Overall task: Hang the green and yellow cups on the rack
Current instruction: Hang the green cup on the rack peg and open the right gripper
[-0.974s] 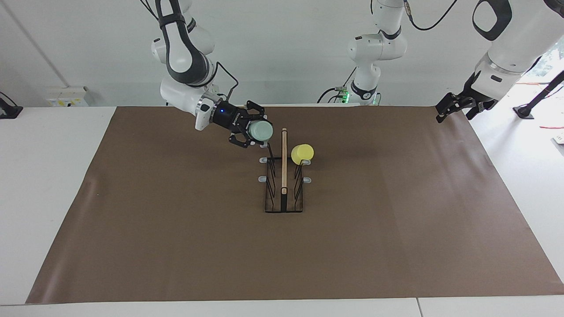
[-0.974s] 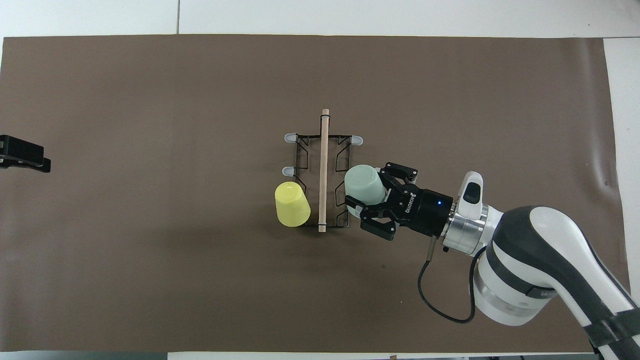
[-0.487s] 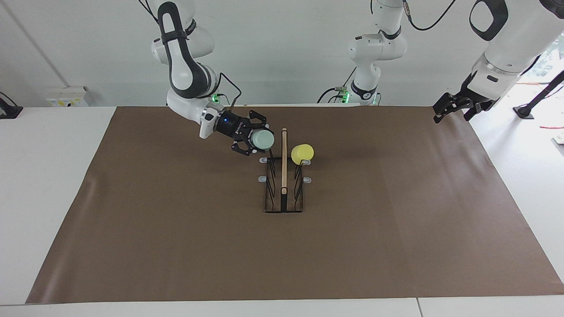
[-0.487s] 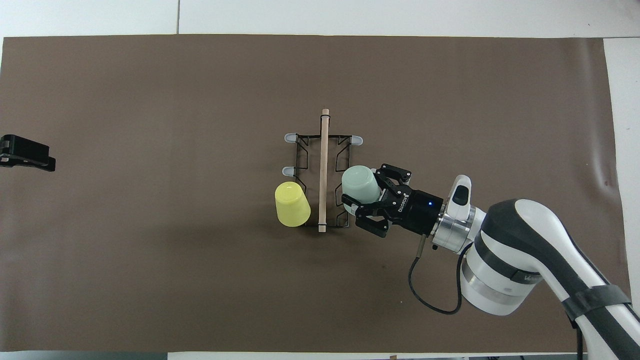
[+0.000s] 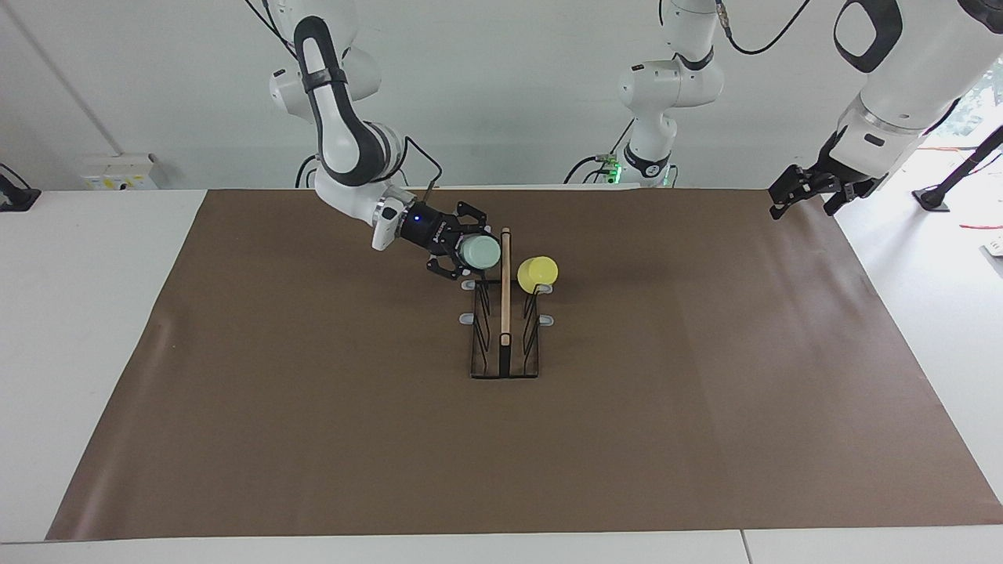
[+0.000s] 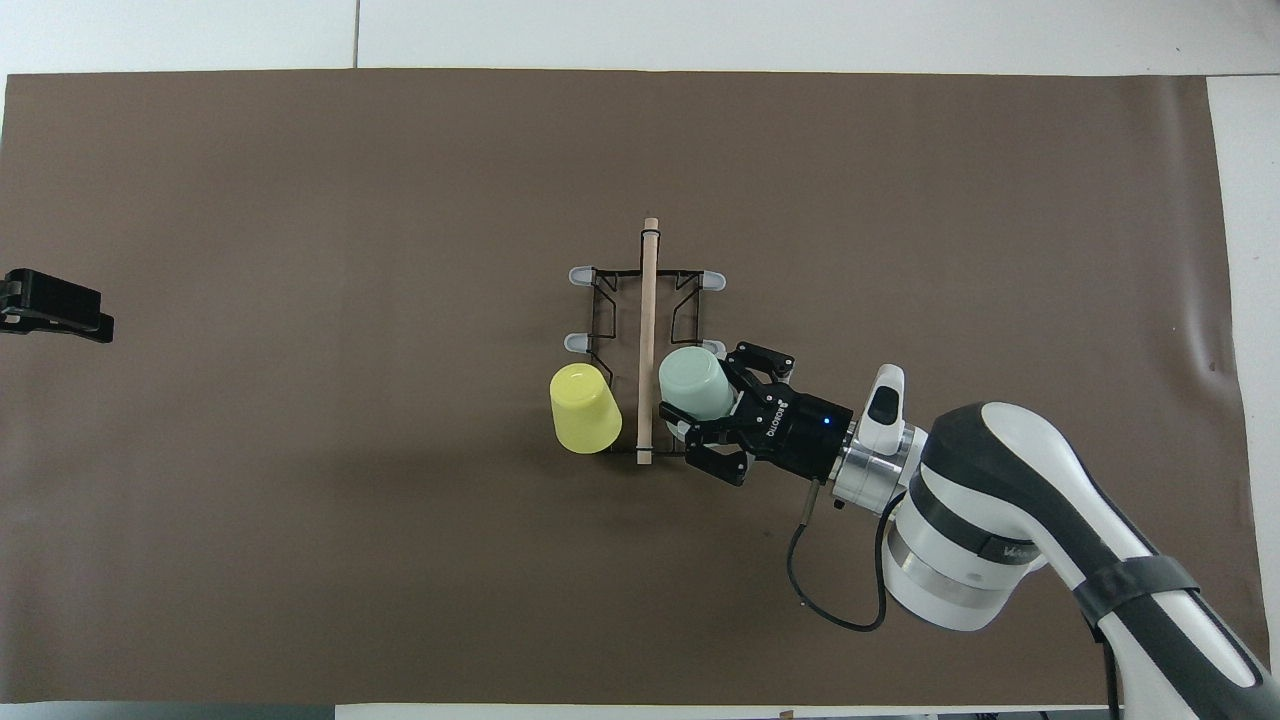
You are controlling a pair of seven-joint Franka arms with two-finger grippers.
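Observation:
The black wire rack (image 5: 505, 370) with its wooden centre bar (image 6: 648, 300) stands mid-table. The yellow cup (image 5: 537, 271) (image 6: 585, 408) hangs mouth-down on the prong nearest the robots, on the side toward the left arm's end. My right gripper (image 5: 470, 254) (image 6: 702, 385) is shut on the pale green cup (image 5: 480, 251) (image 6: 693, 381). It holds the cup tilted over the rack's prong nearest the robots on the side toward the right arm's end, close beside the centre bar. My left gripper (image 5: 807, 190) (image 6: 55, 308) waits open, above the mat's edge at its own end.
A brown mat (image 5: 313, 407) covers most of the white table (image 5: 94, 313). Other grey-tipped prongs (image 6: 581, 274) of the rack are bare. A third white arm (image 5: 654, 117) stands at the robots' edge of the table.
My right gripper has lowered the green cup over the rack, moving it slightly toward the centre bar. The left arm has barely shifted; the yellow cup has not moved.

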